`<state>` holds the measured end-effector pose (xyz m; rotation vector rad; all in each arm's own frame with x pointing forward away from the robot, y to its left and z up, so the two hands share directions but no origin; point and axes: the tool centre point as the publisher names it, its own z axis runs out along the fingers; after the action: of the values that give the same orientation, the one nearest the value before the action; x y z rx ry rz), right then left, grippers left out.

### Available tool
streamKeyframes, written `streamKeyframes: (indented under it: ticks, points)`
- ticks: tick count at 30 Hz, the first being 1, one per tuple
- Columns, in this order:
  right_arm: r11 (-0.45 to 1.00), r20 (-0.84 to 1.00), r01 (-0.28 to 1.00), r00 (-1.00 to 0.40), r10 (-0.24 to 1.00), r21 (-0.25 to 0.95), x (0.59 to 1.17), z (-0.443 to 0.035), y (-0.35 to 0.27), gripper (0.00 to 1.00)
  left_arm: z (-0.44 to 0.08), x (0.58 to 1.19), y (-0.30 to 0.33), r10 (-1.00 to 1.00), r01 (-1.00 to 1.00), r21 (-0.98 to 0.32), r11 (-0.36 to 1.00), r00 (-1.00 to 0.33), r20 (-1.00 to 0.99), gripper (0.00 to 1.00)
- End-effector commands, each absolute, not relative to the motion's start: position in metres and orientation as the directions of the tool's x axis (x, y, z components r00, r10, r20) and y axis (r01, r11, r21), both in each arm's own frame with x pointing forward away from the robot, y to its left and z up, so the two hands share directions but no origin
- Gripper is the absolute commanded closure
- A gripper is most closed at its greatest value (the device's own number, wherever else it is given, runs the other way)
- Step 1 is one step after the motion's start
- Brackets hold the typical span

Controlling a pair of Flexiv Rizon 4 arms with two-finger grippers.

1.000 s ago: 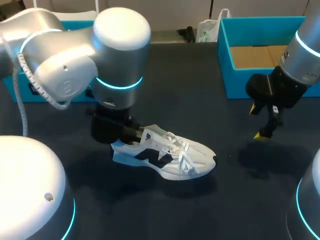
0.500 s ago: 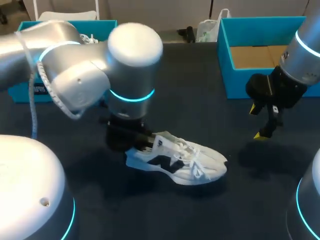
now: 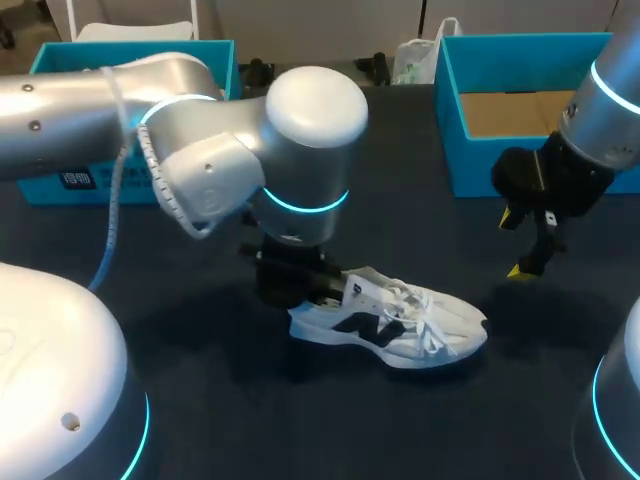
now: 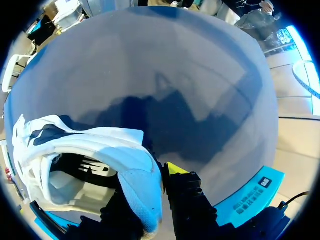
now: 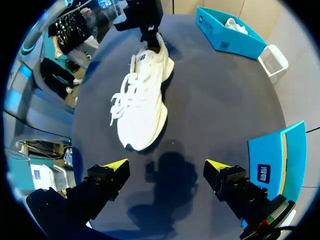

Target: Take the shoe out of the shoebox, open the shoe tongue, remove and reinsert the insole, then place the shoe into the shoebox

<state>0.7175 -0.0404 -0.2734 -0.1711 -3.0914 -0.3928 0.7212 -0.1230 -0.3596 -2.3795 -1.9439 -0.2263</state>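
Note:
A white sneaker [image 3: 400,325] with dark side markings and white laces is held just above the dark table, toe pointing right. My left gripper [image 3: 300,285] is shut on the sneaker's heel collar. In the left wrist view the padded heel [image 4: 142,190] sits pinched between the fingers of that gripper [image 4: 147,202], one yellow tip showing beside it. My right gripper [image 3: 512,245] hangs open above the table to the right of the toe. In the right wrist view the sneaker [image 5: 142,100] is ahead of the open right gripper [image 5: 166,167], with nothing between its fingers.
An open blue shoebox [image 3: 445,110] with a brown cardboard floor stands at the back right. A second blue box [image 3: 60,185] stands at the back left, partly hidden behind my left arm; the right wrist view shows something white inside this box [image 5: 225,35].
My left arm has carried the sneaker to the right by its heel. The right arm has not moved.

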Motion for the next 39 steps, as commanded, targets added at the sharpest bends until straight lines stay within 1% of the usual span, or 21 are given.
streamKeyframes:
  ticks: [1,26,27,28,29,30,31,35,39]
  points:
    - [0.963,0.034,0.112,-0.994,0.107,0.247,0.717,-0.274,-0.04,0.0,-0.371,0.723,-0.129,0.974,0.981,0.034,-0.189,0.183,0.135,1.0]
    - [0.963,0.034,0.112,-0.994,0.107,0.247,0.717,-0.274,-0.04,0.0,-0.401,0.704,-0.137,0.969,0.985,0.061,-0.159,0.144,0.199,1.0]
    - [0.963,0.034,0.112,-0.994,0.107,0.247,0.717,-0.274,-0.04,0.0,-0.401,0.704,-0.137,0.97,0.985,0.061,-0.159,0.144,0.198,0.97]
    - [0.963,0.034,0.112,-0.994,0.107,0.247,0.717,-0.274,-0.04,0.0,-0.401,0.703,-0.136,0.97,0.985,0.061,-0.159,0.144,0.197,0.81]
    - [0.963,0.034,0.112,-0.994,0.107,0.247,0.717,-0.274,-0.04,0.0,-0.4,0.702,-0.136,0.971,0.985,0.061,-0.158,0.144,0.193,0.38]
    - [0.963,0.034,0.112,-0.994,0.107,0.247,0.717,-0.274,-0.04,0.0,-0.399,0.702,-0.135,0.971,0.985,0.06,-0.16,0.146,0.189,0.23]
    - [0.963,0.034,0.112,-0.994,0.107,0.247,0.717,-0.274,-0.04,0.0,-0.395,0.7,-0.135,0.972,0.985,0.065,-0.16,0.146,0.182,0.0]
    - [0.963,0.034,0.112,-0.994,0.107,0.247,0.717,-0.274,-0.04,0.0,-0.379,0.696,-0.133,0.977,0.985,0.065,-0.16,0.148,0.153,0.0]
    - [0.963,0.034,0.112,-0.994,0.107,0.247,0.717,-0.274,-0.04,0.0,-0.349,0.691,-0.129,0.984,0.986,0.08,-0.145,0.135,0.117,0.0]
